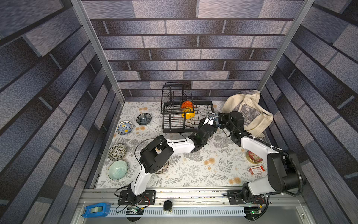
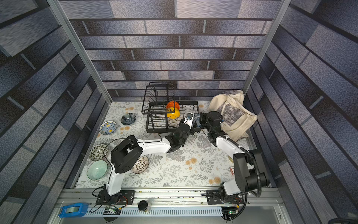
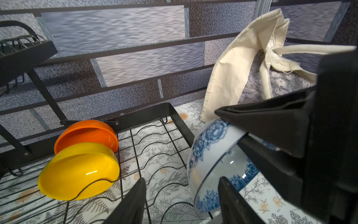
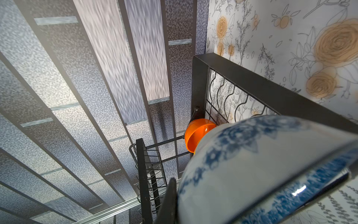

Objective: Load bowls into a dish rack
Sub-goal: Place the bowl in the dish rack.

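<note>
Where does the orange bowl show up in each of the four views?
Top view: orange bowl near centre, inside the dish rack.
Top view: orange bowl near centre, in the rack.
Left wrist: orange bowl behind the yellow bowl, against the rack's frame.
Right wrist: orange bowl peeking from behind the floral bowl.
Shared landmark: the dish rack's black frame.

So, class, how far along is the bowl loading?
Done: orange bowl and yellow bowl sit in the dish rack. In hand: the right end effector grips the floral bowl at the rack's edge. To do: five bowls on the table.
</note>
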Available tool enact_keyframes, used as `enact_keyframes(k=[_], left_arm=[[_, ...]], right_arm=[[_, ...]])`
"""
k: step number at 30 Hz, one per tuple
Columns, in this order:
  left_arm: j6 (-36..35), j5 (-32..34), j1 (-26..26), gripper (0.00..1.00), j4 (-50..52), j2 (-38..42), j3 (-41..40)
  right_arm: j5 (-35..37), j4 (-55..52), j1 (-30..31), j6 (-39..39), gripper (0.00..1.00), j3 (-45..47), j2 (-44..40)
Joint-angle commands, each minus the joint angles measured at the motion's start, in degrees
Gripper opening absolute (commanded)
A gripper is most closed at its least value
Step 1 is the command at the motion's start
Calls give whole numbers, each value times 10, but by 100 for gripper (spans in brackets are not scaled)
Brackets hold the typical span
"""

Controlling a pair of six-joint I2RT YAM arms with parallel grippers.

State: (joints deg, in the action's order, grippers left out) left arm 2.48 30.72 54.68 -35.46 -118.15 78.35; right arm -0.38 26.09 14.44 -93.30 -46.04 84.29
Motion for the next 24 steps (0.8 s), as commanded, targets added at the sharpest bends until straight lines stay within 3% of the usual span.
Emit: enact_keyframes(k=[1,7,12,24], left_arm=[[25,5,-3,72,4,49,-12],[56,-1,-4,99,-6,83,-57],[78,-12,7,100,33,113,-71],[166,-15,31,100,299,256,-58]], right_arm=[[-9,46,-9,21,0,13,-31],[-28,40,-34,38,0,29,-64],[-47,52,-52,37,0,45,-75],[-91,104,-62,83,0,51,-68]])
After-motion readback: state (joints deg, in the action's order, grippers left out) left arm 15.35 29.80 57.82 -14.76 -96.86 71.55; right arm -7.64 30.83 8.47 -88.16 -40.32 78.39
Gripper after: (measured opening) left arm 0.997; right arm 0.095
